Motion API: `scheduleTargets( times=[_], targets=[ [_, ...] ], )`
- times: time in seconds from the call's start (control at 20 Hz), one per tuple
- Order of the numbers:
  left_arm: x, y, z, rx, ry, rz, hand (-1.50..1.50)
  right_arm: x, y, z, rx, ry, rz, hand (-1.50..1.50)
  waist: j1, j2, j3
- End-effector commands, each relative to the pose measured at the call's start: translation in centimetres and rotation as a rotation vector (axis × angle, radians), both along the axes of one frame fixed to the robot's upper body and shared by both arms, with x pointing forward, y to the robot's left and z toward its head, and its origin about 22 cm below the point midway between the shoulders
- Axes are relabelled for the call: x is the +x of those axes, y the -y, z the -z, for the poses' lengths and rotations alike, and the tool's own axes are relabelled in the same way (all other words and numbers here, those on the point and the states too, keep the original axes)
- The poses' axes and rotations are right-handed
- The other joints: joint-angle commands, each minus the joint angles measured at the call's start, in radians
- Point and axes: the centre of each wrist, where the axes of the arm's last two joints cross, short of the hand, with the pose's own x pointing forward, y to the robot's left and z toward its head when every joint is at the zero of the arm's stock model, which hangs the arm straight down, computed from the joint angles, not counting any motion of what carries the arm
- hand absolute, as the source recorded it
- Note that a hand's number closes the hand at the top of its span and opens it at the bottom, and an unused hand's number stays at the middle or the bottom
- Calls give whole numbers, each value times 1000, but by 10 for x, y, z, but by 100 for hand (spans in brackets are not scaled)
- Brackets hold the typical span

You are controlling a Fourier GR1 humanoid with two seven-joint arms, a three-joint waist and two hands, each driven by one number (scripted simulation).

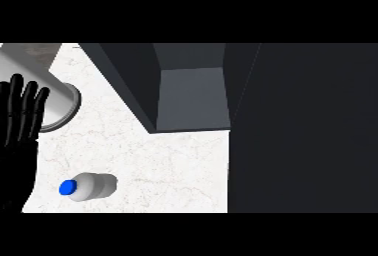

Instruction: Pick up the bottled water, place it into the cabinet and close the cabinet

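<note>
Left hand (21, 125) open at left edge, bottled water (88, 186) on counter (162, 165), cabinet (192, 90) open

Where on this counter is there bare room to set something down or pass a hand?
Bare counter lies between the bottled water and the open cabinet, and above the bottle toward the grey cylinder. The left edge is crowded: the open left hand rests there.

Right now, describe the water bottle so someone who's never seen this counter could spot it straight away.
Start from the white marbled counter, below the open dark cabinet. Near the counter's lower left corner stands the bottled water, just right of the open left hand. Its bright blue cap is the only colour there.
</note>
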Motion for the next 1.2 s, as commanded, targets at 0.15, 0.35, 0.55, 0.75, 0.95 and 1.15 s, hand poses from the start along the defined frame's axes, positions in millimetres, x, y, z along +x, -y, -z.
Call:
scheduleTargets(
  times=[0.15,0.35,0.55,0.75,0.95,1.15],
  targets=[
    [-54,-24,4,-37,72,6,-150,-36,8,12,17,-25,-23,-150,45,1,-34],
    [-69,-25,20,-312,-82,-77,-150,-50,-19,10,67,-124,-229,-150,62,-6,-35],
    [-116,-23,2,-322,-99,-75,-150,-71,-36,-11,54,-121,-257,-150,60,-2,-35],
    [-136,-31,-11,-308,-80,-70,-150,-80,-49,-13,68,-125,-263,-150,50,3,-34],
    [-150,-30,-23,-313,-92,-78,-150,-91,-56,-21,77,-115,-261,-150,54,0,-34],
    [-156,-30,-23,-308,-106,-77,-150,-99,-56,-35,70,-153,-258,-150,60,0,-34]
  ],
)
